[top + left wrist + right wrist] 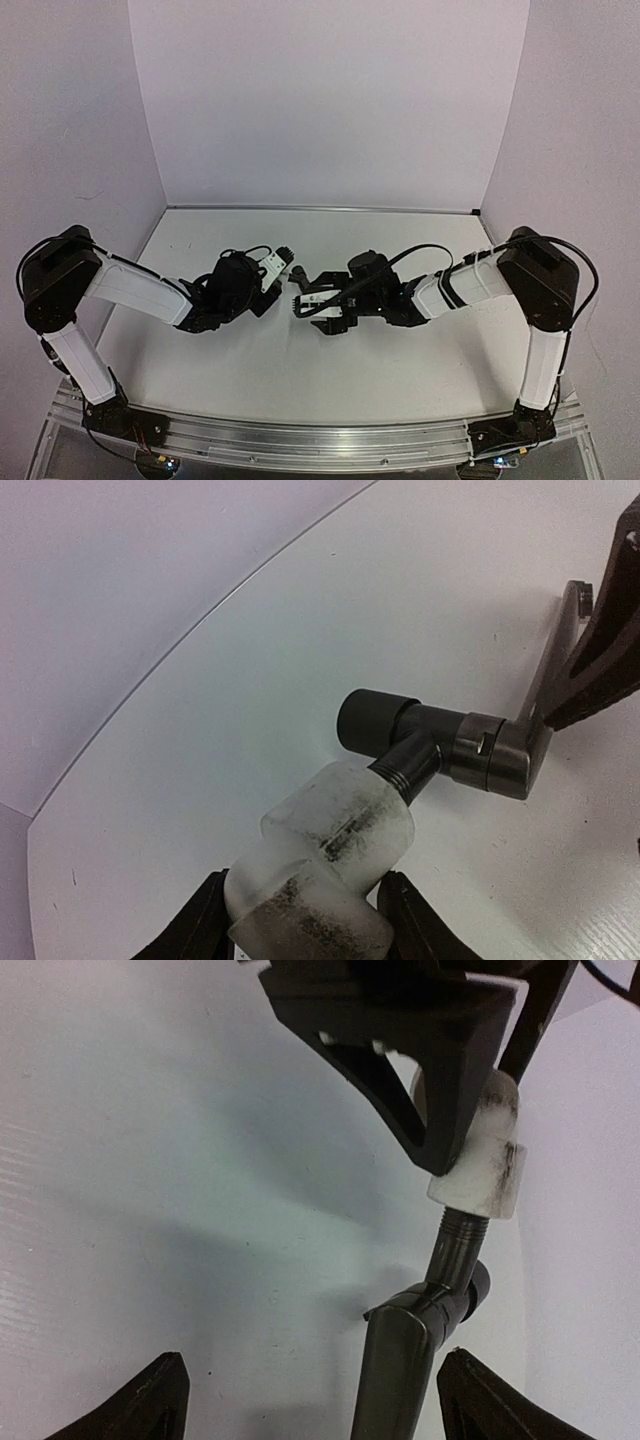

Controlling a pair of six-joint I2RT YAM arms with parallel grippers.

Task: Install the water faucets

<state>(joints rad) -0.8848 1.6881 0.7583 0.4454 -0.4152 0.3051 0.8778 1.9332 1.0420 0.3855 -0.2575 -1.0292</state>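
Observation:
My left gripper (305, 912) is shut on the white plastic fitting (325, 850), which is smudged with dark marks. The black faucet (440, 742) has its threaded end set in the fitting's top, and its thin rod (550, 665) runs up to the right. In the right wrist view the fitting (482, 1172) sits under the left gripper's fingers (400, 1050). The faucet rod (398, 1370) runs down between my right gripper's (320, 1400) wide-open fingers, nearer the right one, with no contact visible. In the top view the left (280, 268) and right (306, 292) grippers meet mid-table.
The white table (330, 370) has a metal rail along its near edge and plain walls on three sides. Both arms reach in from the near corners. Nothing else lies on the table.

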